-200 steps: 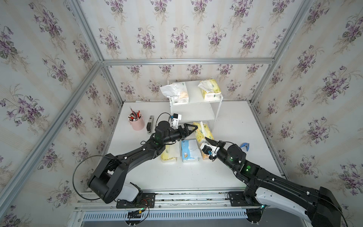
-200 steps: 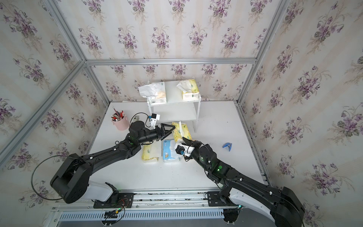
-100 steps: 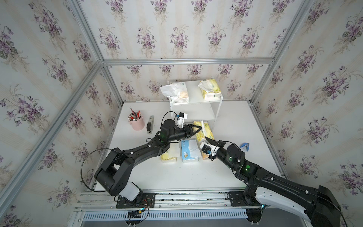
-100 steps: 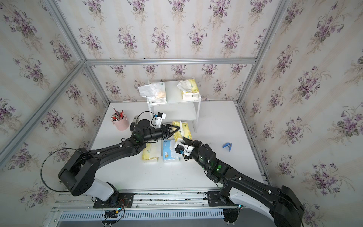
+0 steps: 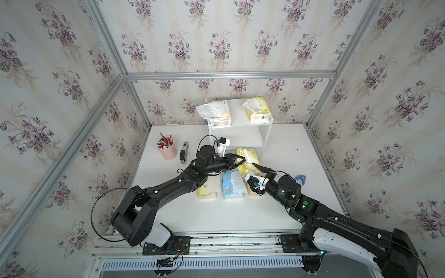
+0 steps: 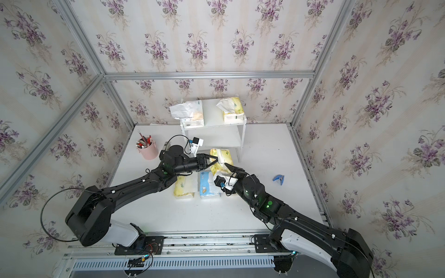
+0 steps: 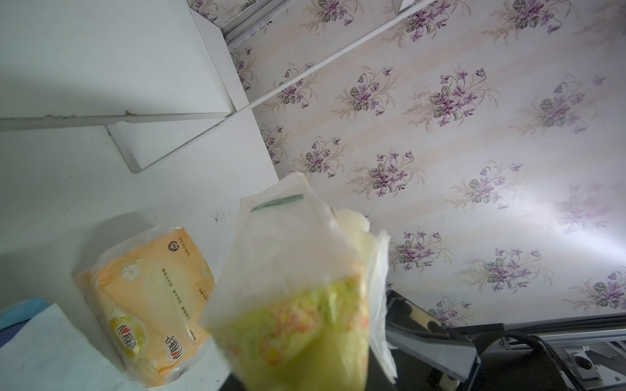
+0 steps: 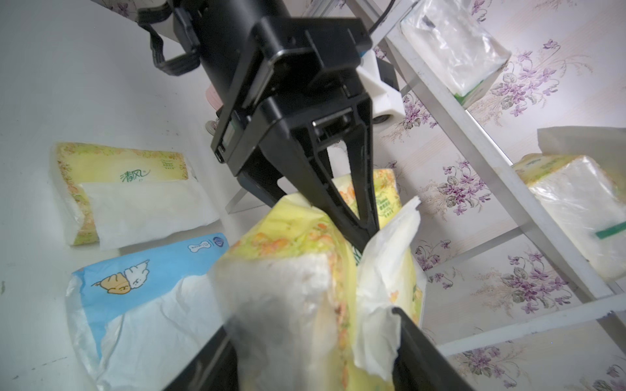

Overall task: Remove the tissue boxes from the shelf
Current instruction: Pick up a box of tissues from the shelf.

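One yellow tissue pack bridges both arms, long axis between them: left end effector pinched narrow on far end, right end effector spread wide around near end

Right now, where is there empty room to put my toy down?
The table is bare between the blue pack and the front rail, and around the blue clip. The lower shelf board is bare too. It's crowded where the left pincer and right pincer meet at the yellow pack.
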Available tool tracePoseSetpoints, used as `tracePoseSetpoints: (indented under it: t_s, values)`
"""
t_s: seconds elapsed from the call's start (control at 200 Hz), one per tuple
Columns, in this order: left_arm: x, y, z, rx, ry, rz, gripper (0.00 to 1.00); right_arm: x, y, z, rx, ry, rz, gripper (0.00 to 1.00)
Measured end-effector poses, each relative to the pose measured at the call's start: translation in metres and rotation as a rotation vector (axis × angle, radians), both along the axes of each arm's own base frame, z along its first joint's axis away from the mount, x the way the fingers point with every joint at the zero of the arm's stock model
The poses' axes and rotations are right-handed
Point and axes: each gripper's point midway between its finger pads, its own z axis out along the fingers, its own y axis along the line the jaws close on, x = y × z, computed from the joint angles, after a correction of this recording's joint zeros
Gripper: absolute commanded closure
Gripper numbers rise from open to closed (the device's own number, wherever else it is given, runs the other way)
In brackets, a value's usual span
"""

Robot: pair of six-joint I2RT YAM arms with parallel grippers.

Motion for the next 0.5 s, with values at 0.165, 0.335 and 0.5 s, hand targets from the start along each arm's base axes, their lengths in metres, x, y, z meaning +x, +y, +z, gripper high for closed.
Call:
tracePoseSetpoints:
  t_s: [0.165, 0.335, 0.5]
  values:
    - [-0.005, 0.012, 0.002, 0.069, -0.038, 0.029, 0.70, -0.015, 0.008, 0.011, 0.044, -0.001, 0.101, 0.17]
    - [-0.010, 0.028, 0.011, 0.153, -0.106, 0.068, 0.70, -0.033, 0.018, 0.023, 0.084, -0.008, 0.216, 0.13]
    - [-0.018, 0.048, 0.010, 0.265, -0.142, 0.103, 0.70, -0.048, 0.024, 0.043, 0.132, -0.023, 0.317, 0.11]
